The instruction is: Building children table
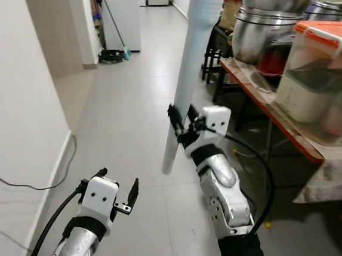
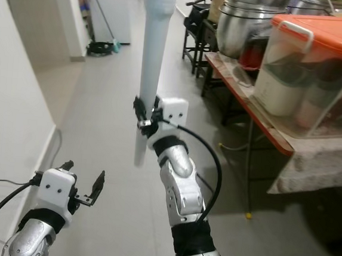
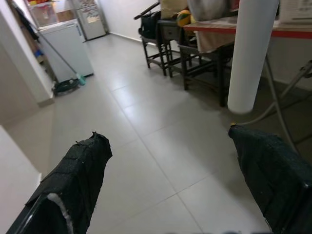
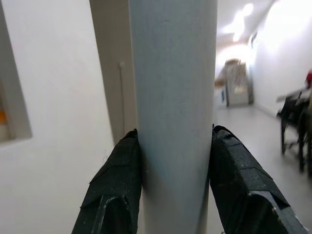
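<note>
1. Pale grey tiled floor (image 1: 131, 100) running down a narrow corridor, white wall (image 1: 18, 91) along the left side.
2. Red-edged folding table (image 1: 263, 106) at right, loaded with stacked steel pots (image 1: 260, 28) and a clear plastic box with orange lid (image 1: 325, 75).
3. White chest freezer (image 1: 124, 16) at the far end on the left, with a mop (image 1: 117, 24) leaning against it.
4. Dark chairs (image 2: 197, 28) standing just beyond the table.
5. Long white cylindrical table leg (image 1: 187, 75) held nearly upright in mid-air above the floor, tilted slightly, lower end hanging free well off the tiles.
6. Right gripper (image 1: 180, 126) raised to mid-height, clamped across the lower part of the leg; black pads (image 4: 117, 180) pressed flat against both sides in the wrist view.
7. Left gripper (image 1: 117, 189) low and close to the body, near the wall, fingers (image 3: 73, 175) spread wide apart, holding nothing.
8. Black cable (image 1: 10, 180) lying along the foot of the wall.
</note>
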Robot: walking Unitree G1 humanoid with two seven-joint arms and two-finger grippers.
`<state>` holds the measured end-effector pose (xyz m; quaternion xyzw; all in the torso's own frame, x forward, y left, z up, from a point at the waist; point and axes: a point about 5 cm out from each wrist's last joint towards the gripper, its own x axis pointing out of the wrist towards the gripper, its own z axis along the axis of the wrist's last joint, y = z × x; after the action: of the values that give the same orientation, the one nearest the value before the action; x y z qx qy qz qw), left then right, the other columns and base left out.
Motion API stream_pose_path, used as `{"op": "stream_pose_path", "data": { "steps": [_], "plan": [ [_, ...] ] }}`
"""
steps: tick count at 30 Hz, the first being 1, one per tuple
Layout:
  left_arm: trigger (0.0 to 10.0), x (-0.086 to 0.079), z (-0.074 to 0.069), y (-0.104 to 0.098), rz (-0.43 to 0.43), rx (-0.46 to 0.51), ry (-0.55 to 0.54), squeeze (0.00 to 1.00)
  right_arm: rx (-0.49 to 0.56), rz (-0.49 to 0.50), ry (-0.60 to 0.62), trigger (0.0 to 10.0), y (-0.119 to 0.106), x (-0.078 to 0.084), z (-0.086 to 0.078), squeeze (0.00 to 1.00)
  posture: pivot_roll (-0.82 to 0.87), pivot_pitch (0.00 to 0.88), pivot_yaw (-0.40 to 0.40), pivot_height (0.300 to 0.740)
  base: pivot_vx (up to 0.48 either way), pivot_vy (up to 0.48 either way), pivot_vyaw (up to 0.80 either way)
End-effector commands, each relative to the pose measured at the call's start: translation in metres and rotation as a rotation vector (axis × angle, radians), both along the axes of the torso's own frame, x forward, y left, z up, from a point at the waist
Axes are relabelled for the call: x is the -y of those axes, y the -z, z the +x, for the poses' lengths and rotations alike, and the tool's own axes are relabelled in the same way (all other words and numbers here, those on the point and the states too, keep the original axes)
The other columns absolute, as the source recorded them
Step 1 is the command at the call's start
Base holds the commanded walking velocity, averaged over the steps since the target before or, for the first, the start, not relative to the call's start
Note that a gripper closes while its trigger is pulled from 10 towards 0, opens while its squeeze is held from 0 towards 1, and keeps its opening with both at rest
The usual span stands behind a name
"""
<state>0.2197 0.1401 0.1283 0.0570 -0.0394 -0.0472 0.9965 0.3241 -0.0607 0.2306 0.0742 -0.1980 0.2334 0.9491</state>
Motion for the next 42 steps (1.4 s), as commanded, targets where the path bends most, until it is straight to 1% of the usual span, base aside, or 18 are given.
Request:
{"op": "stream_pose_path", "data": {
  "steps": [1, 6, 16, 20, 26, 42],
  "plan": [
    [10.0, -0.004, 0.001, 0.005, 0.001, -0.03, -0.012, 0.0, 0.008, -0.007, -0.005, 10.0, 0.0, -0.002, -0.001, 0.0, 0.01, 0.0, 0.016, 0.74, 0.0, 0.0, -0.8],
    [10.0, -0.006, 0.001, 0.004, 0.0, -0.028, -0.016, 0.0, -0.004, -0.006, 0.003, 10.0, 0.004, -0.001, -0.002, 0.0, 0.01, 0.0, 0.018, 0.74, 0.0, 0.0, -0.8],
    [10.0, -0.005, 0.006, -0.008, -0.013, 0.017, -0.015, 0.0, 0.031, -0.016, 0.007, 10.0, -0.002, -0.003, -0.002, 0.0, 0.01, 0.0, 0.02, 0.74, 0.0, 0.0, -0.8],
    [10.0, -0.004, 0.006, -0.008, -0.019, 0.018, -0.014, 0.0, 0.031, -0.016, 0.009, 10.0, -0.003, -0.003, -0.001, 0.0, 0.01, 0.0, 0.019, 0.74, 0.0, 0.0, -0.8],
    [10.0, -0.004, 0.006, -0.008, -0.024, 0.018, -0.011, 0.0, 0.029, -0.016, 0.01, 10.0, -0.003, -0.003, -0.001, 0.0, 0.01, 0.0, 0.019, 0.74, -0.282, 0.0, -0.8],
    [10.0, -0.004, 0.008, -0.008, -0.018, 0.02, -0.011, 0.0, 0.033, -0.024, 0.009, 10.0, -0.003, -0.004, 0.0, 0.0, 0.0, 0.0, 0.017, 0.74, 0.0, 0.0, -0.8]
  ]
}}
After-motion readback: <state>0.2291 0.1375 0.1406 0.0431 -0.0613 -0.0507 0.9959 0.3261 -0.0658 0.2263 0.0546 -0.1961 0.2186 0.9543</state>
